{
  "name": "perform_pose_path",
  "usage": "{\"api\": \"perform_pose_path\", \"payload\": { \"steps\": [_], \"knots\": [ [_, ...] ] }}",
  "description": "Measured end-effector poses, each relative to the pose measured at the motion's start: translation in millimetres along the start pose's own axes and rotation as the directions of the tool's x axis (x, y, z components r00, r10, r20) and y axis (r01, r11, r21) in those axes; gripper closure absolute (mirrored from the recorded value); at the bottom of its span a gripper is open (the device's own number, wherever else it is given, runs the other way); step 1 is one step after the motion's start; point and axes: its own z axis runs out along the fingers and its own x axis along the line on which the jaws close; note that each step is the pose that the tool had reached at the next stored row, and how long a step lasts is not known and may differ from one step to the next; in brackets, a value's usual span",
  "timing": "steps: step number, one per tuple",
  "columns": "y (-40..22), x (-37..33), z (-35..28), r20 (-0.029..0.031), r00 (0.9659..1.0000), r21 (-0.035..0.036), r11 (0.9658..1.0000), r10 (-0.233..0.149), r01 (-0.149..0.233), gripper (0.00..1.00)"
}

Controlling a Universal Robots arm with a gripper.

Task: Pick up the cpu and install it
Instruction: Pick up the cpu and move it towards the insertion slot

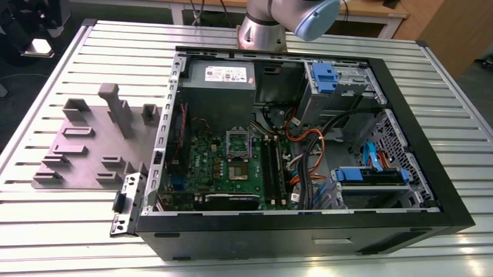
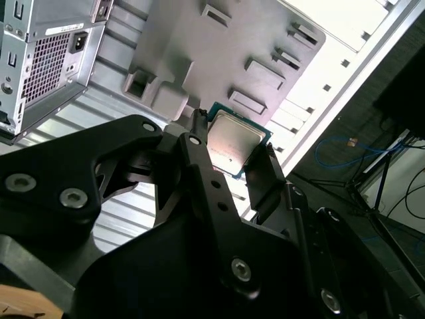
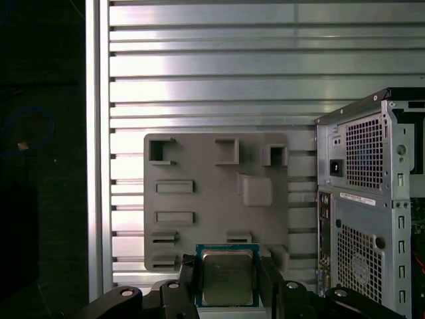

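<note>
In both wrist views the cpu (image 3: 228,278) (image 2: 236,143), a small flat square chip with a shiny silver top and a thin dark rim, sits between the two black fingers of my gripper (image 3: 228,282) (image 2: 234,151). The gripper is shut on its opposite edges. It hangs in the air above the near edge of the grey fixture plate (image 3: 212,193) (image 2: 219,53), clear of the plate. In the exterior view the open computer case (image 1: 400,115) lies on its side. Inside it is the green motherboard (image 1: 208,161) with a silver hinged frame (image 1: 237,141).
The grey fixture plate (image 1: 85,150) with raised posts lies on the slatted metal table (image 1: 77,231), on the exterior view's left of the case. The case's rear panel (image 3: 372,199) (image 2: 40,60) stands close beside the plate. The arm's base (image 1: 262,29) is behind the case. Cables and blue drive brackets (image 1: 373,173) fill the case's right half.
</note>
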Motion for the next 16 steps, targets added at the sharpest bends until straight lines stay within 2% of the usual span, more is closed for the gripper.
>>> {"api": "perform_pose_path", "payload": {
  "steps": [6,16],
  "knots": [
    [-0.2,-1.0,-0.1,-0.0001,1.0000,0.0002,1.0000,0.000,0.000,0.53],
    [0.1,-7.5,0.0,0.0000,1.0000,0.0002,1.0000,0.000,0.000,0.53]
  ]
}}
